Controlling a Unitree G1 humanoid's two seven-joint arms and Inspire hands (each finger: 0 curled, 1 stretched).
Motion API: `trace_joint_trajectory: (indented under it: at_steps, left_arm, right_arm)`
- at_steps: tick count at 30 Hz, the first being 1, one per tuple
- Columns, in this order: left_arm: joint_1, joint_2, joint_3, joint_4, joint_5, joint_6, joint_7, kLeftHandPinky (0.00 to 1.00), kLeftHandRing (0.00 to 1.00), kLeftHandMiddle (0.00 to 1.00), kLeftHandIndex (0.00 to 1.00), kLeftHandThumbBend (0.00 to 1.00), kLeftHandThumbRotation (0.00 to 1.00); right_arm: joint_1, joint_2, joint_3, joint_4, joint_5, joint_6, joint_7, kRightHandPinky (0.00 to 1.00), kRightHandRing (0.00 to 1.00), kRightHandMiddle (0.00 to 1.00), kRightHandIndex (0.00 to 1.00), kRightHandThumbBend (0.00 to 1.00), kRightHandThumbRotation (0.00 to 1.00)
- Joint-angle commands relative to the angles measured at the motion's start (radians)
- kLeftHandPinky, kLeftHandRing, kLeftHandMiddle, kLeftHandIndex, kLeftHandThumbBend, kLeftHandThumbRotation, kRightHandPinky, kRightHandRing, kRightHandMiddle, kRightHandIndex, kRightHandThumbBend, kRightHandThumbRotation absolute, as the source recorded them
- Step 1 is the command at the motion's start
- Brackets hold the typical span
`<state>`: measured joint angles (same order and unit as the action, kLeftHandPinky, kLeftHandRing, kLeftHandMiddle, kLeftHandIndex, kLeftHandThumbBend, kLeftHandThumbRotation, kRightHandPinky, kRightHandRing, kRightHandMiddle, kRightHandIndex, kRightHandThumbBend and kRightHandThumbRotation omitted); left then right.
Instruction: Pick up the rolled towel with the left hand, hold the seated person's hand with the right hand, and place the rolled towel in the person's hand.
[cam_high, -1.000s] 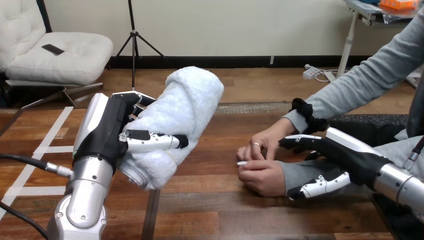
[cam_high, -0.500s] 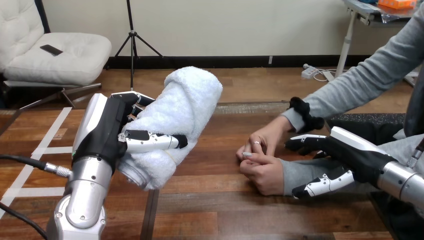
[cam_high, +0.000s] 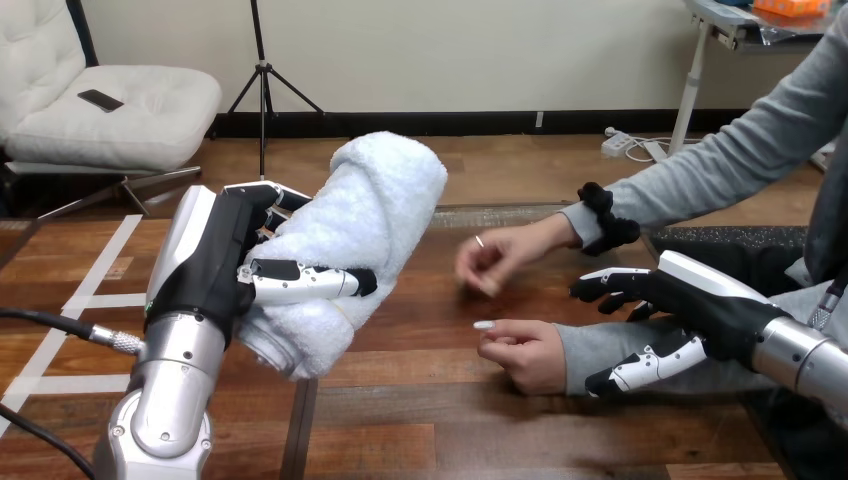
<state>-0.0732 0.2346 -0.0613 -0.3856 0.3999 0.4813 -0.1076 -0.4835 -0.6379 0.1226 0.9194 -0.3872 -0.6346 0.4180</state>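
Observation:
A white rolled towel (cam_high: 360, 225) is held up above the table at the left, tilted with its top end away from me. My left hand (cam_high: 215, 265) is shut on it, thumb across its front. The person's near hand (cam_high: 525, 352) rests on the table in a loose fist, its grey sleeve (cam_high: 610, 345) running to the right. My right hand (cam_high: 700, 305) lies over that sleeve at the wrist, open. Its fingers (cam_high: 610, 285) are on the far side and its thumb (cam_high: 645, 368) on the near side, not closed round it. The person's far hand (cam_high: 495, 258) hovers above the table.
The wooden table (cam_high: 430, 420) has a seam running toward me near the left arm. White tape strips (cam_high: 95, 295) mark its left part. A dark mat (cam_high: 740, 240) lies at the right behind my right hand.
The person's far hand has lifted off their near hand and moved back and to the left. My right hand shifted slightly along the sleeve. The left hand and towel stay put.

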Motion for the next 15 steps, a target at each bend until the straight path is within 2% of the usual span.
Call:
trace_joint_trajectory:
  at_steps: [1, 15]
  left_arm:
    - [-0.031, 0.016, 0.022, -0.053, -0.002, -0.029, 0.005, 0.25, 0.33, 0.40, 0.44, 0.62, 0.00]
    - [-0.033, 0.016, 0.023, -0.046, -0.002, -0.031, 0.007, 0.27, 0.34, 0.40, 0.44, 0.62, 0.00]
  right_arm:
    - [-0.093, -0.032, 0.008, 0.004, -0.005, -0.009, -0.029, 0.69, 0.81, 0.86, 0.85, 1.00, 0.35]
    - [-0.116, -0.030, 0.024, 0.029, -0.031, 0.018, -0.040, 0.69, 0.81, 0.87, 0.85, 1.00, 0.33]
